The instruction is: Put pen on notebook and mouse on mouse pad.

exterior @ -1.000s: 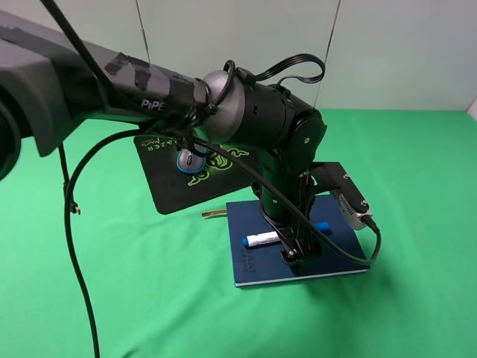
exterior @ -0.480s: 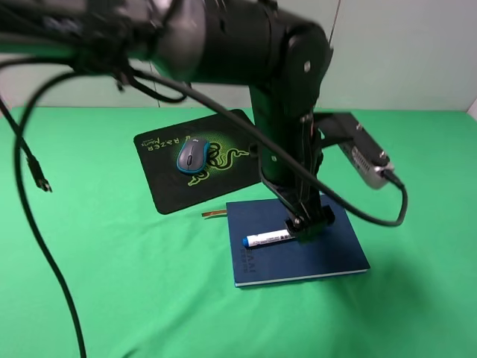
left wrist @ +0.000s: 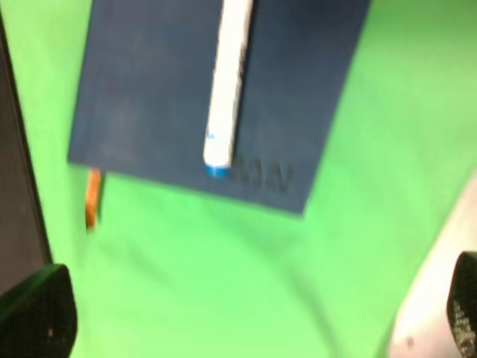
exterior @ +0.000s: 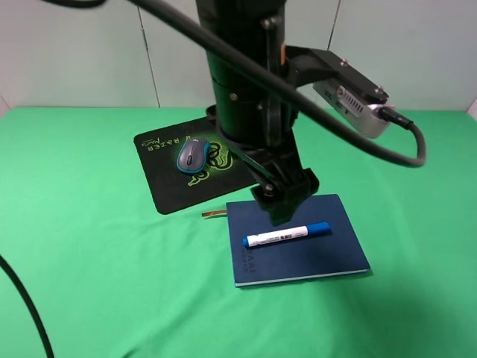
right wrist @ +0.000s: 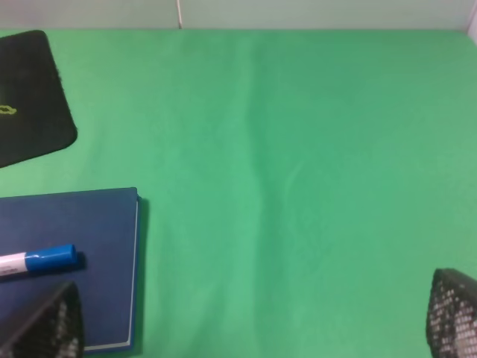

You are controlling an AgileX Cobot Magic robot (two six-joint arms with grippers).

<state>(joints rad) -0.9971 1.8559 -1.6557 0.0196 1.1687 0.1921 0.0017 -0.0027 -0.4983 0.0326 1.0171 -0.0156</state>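
The pen point(exterior: 287, 235) lies flat across the navy notebook point(exterior: 320, 253), blue cap to the right, and nothing touches it. My left gripper point(exterior: 282, 198) hangs above the notebook's far edge. In the left wrist view the left gripper point(left wrist: 250, 313) is open and empty, with the pen point(left wrist: 227, 89) on the notebook point(left wrist: 149, 97) below. The grey mouse point(exterior: 194, 155) rests on the black mouse pad point(exterior: 168, 190). My right gripper point(right wrist: 246, 317) is open and empty, off to the notebook's point(right wrist: 67, 246) right, and it sees the pen's cap point(right wrist: 48, 259).
A green cloth point(exterior: 97, 283) covers the table. The notebook's brownish ribbon point(exterior: 214, 213) pokes out toward the mouse pad. The left arm's body and cables point(exterior: 246, 82) loom over the middle. A corner of the mouse pad point(right wrist: 30, 97) shows in the right wrist view.
My left gripper has let go of the pen and risen off the notebook, moving back toward the mouse pad. The pen stays lying on the notebook.
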